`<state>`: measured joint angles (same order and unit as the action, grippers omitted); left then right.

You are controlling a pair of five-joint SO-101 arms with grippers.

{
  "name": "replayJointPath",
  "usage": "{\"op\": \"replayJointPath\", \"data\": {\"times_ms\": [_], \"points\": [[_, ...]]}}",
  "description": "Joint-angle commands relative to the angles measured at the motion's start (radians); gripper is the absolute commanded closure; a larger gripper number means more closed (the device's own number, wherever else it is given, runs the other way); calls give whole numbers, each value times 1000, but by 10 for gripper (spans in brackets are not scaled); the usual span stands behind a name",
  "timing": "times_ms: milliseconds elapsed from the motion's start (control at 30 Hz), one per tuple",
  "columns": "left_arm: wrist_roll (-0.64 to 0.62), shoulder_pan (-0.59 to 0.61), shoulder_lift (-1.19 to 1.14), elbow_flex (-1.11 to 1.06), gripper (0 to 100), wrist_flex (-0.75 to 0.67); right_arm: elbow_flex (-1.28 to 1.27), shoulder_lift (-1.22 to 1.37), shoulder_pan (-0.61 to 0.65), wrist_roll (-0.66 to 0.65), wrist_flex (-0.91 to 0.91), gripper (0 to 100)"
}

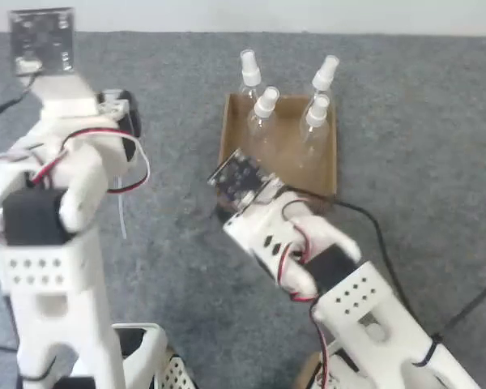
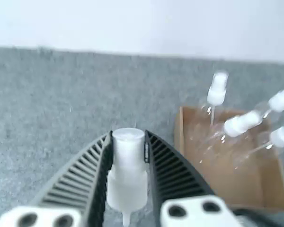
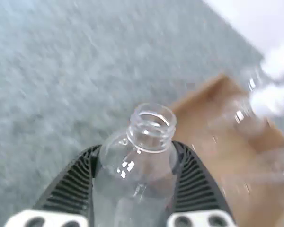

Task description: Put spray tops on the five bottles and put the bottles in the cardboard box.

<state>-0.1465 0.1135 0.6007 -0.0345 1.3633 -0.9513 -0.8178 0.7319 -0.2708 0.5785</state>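
Observation:
My left gripper is shut on a white spray top, its tube hanging below; in the high view that arm stands at the left, held above the carpet. My right gripper is shut on a clear open-necked bottle, without a top, just beside the near-left corner of the cardboard box; its arm hides the bottle from above. Inside the box stand several clear bottles with white spray tops, also seen in the left wrist view.
Grey carpet covers the table, with free room left of the box and between the arms. The cardboard box lies at the back centre. Cables trail from the right arm at the lower right.

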Motion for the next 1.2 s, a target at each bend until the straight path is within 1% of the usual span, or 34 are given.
{"op": "replayJointPath", "data": {"times_ms": [0,100,200,300,333,467,567,833,933,1167], "points": [[-28,6,196,-8,990,-31,-41,-36,54,9,-130,993],[-25,5,322,-110,990,-87,-98,-45,84,8,-137,993],[-41,5,394,-208,990,-184,-117,-41,114,9,-199,993],[-150,3,417,-280,991,-287,-163,-36,148,15,-326,993],[-169,-2,416,-300,991,-313,-181,-38,157,15,-366,993],[-189,-64,400,-361,991,-391,-256,-45,162,17,-469,993],[-241,-80,400,-357,991,-425,-290,-45,162,17,-493,993],[-247,-163,393,-383,991,-448,-292,-45,160,17,-487,993],[-249,-169,393,-426,991,-493,-292,-45,160,17,-486,993],[-249,-206,394,-470,991,-497,-292,-45,159,17,-484,993]]}}
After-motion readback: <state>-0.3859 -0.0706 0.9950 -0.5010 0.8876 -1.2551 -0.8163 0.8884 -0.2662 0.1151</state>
